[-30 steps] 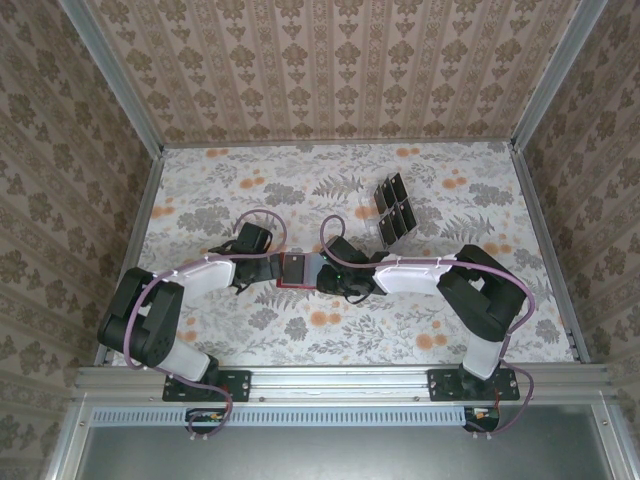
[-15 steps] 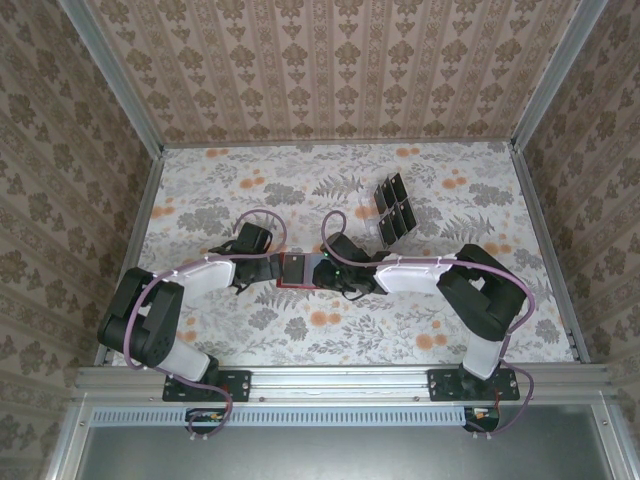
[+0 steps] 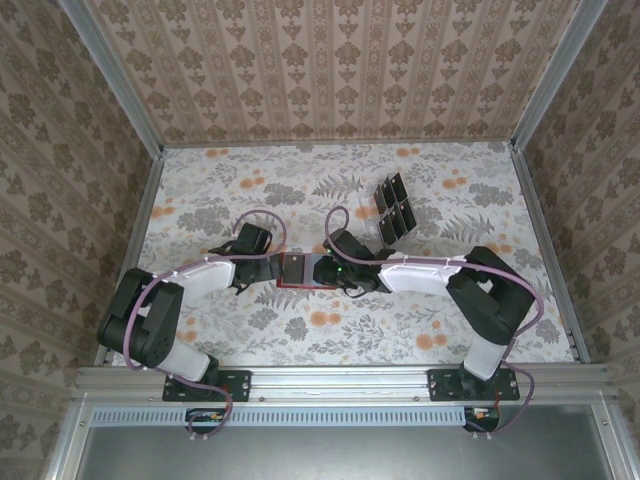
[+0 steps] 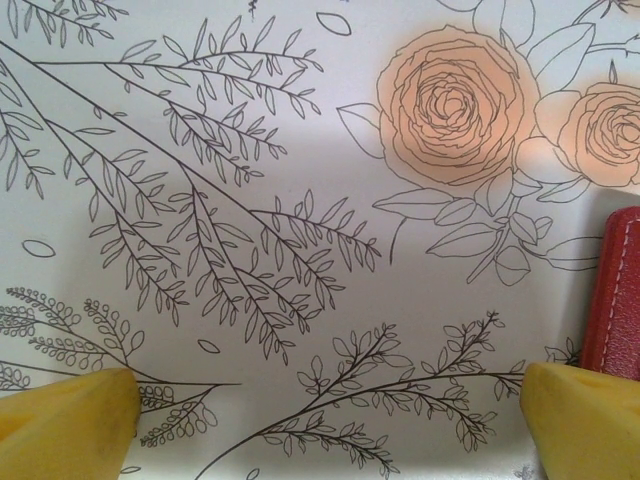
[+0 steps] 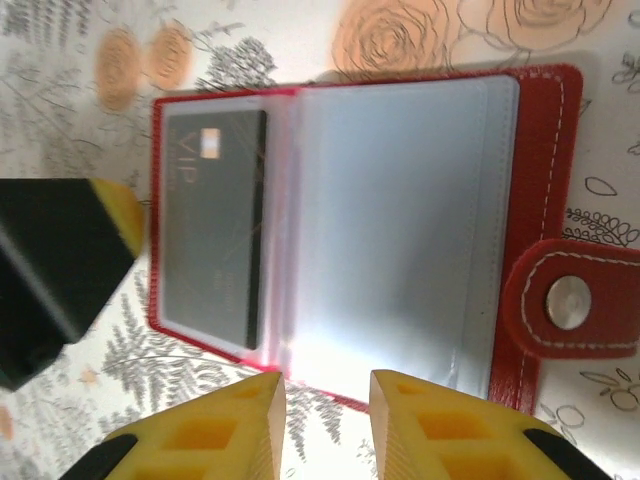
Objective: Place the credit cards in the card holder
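Left claw (image 4: 325, 420) fully open, empty; wallet (image 4: 615, 290) cut off at its view's edge. Right claw (image 5: 327, 420) narrowly open, gap empty; card (image 5: 215, 220) in sleeve, print blurred

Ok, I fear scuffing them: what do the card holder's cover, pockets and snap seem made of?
Cover of the card holder: red leather or imitation, faintly glossy, with pale stitching along the edge; which of the two, I cannot tell. Its pockets: thin translucent plastic, shiny; the credit card shows through one. The snap: probably polished metal, by its silvery gleam.
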Tool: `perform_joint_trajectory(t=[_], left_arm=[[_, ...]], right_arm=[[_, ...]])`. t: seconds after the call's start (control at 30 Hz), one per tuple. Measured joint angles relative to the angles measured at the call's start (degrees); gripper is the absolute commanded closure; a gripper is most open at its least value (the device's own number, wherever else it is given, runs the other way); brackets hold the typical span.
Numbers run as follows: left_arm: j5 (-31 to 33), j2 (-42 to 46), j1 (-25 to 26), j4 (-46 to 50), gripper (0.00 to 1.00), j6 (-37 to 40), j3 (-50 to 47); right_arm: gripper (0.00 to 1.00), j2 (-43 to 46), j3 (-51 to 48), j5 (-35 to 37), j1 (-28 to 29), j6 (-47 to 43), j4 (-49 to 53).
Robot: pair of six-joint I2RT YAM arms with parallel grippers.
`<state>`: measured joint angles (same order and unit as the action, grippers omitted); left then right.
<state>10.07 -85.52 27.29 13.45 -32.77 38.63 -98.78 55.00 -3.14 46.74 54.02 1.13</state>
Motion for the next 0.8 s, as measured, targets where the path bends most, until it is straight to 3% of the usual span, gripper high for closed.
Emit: perform_joint_trajectory(t=[0.8], left_arm=[[0.0,0.02,0.0,-0.04,0.0,-0.02,-0.04]], right_arm=[[0.71,-0.57,-1.79,0.09,0.0,0.26,1.9]])
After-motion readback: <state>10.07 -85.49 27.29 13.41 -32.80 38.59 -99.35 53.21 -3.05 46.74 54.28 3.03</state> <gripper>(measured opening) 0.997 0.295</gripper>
